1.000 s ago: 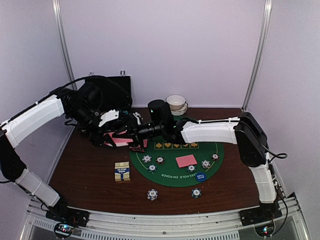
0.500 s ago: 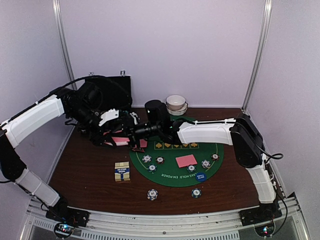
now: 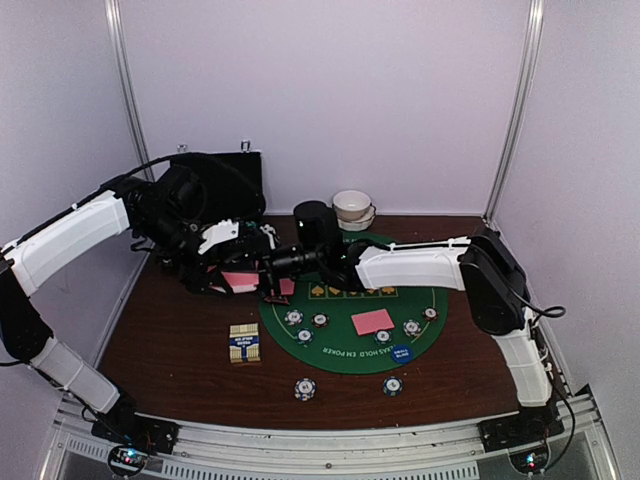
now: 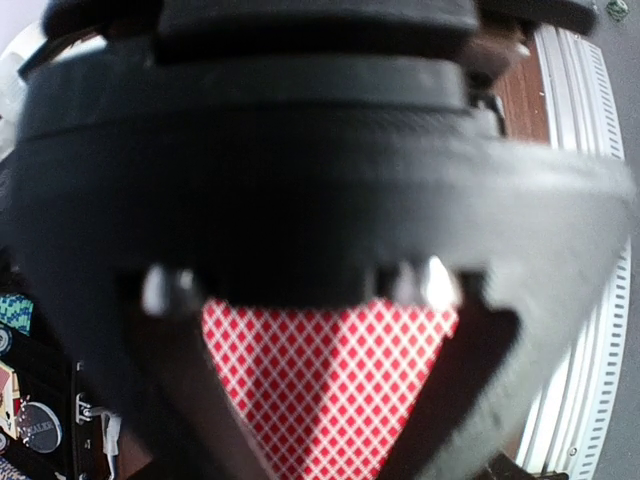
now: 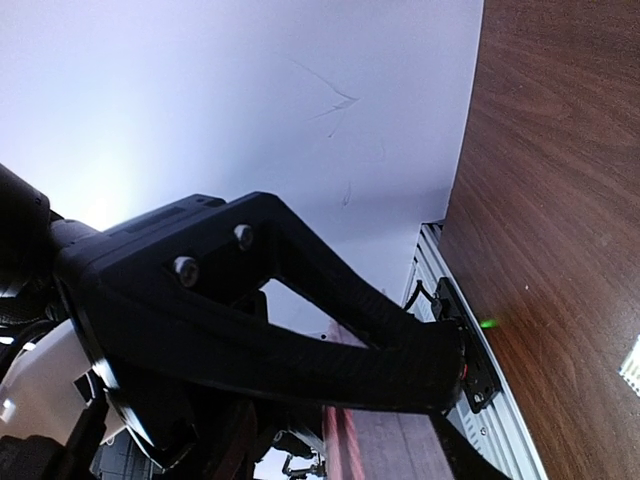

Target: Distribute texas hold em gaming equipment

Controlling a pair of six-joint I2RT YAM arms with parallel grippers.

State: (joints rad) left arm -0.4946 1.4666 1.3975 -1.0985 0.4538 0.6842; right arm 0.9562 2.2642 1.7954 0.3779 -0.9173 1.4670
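Left wrist view: playing cards (image 4: 330,380), red-checked back up, pinched between the left gripper (image 4: 330,458) fingers.
Place: over the left rear part of the table (image 3: 180,345), just beside the green mat (image 3: 345,352).
Right gripper (image 3: 268,288): at the cards' edge; whether spread or pressed together, I cannot tell.
Handling: probably light, thin, slick and bendy, so a stack may fan or shed a card.
Hold: likely best flat across both faces, near an edge, with light pressure.
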